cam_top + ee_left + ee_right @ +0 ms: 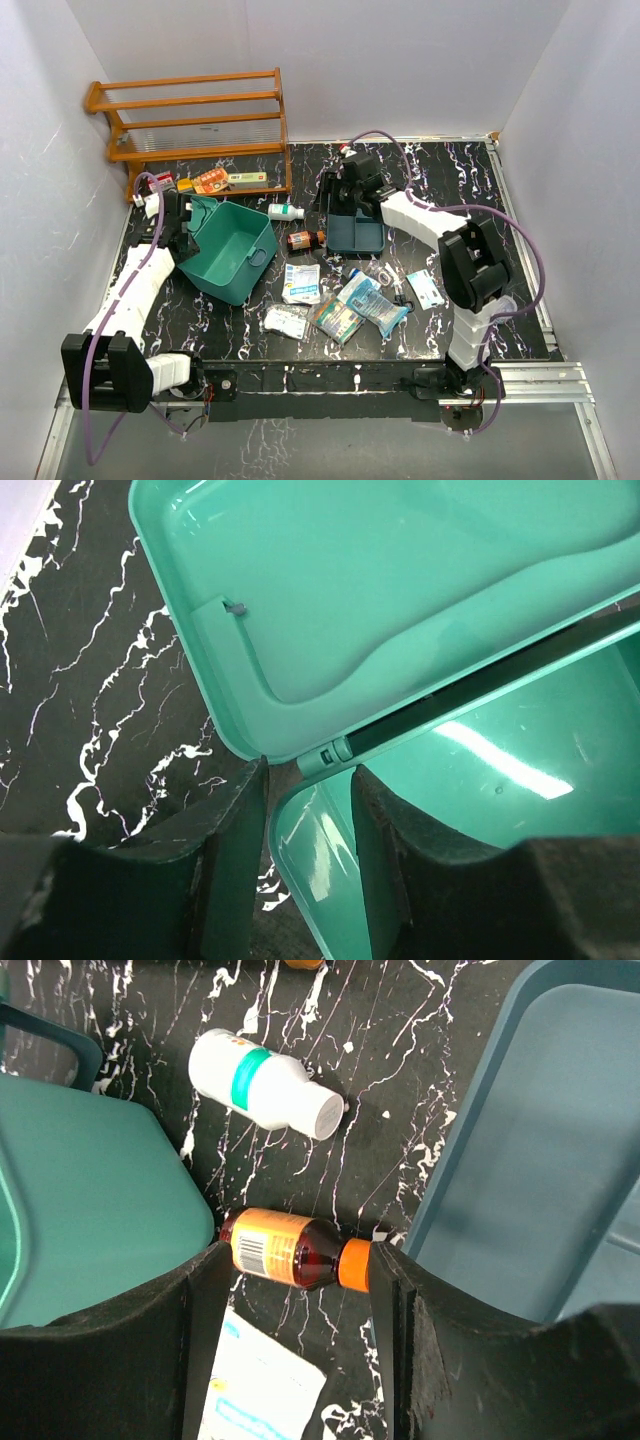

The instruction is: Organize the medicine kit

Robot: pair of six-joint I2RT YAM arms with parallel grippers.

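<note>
Between the left tool's point(310, 790) jaws, its rim loose beside the hinge, sits the open teal-green plastic medicine kit point(232, 250). It looks light, stiff and slick, best held there. The right tool point(300, 1255) stands spread, short of an amber orange-capped bottle point(275, 1250).

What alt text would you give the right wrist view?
The right pincer hangs short of a brown bottle with an orange cap, lying on the black marbled table. The medicine kit fills the frame's left, a darker teal tray its right, a white bottle beyond.
</note>
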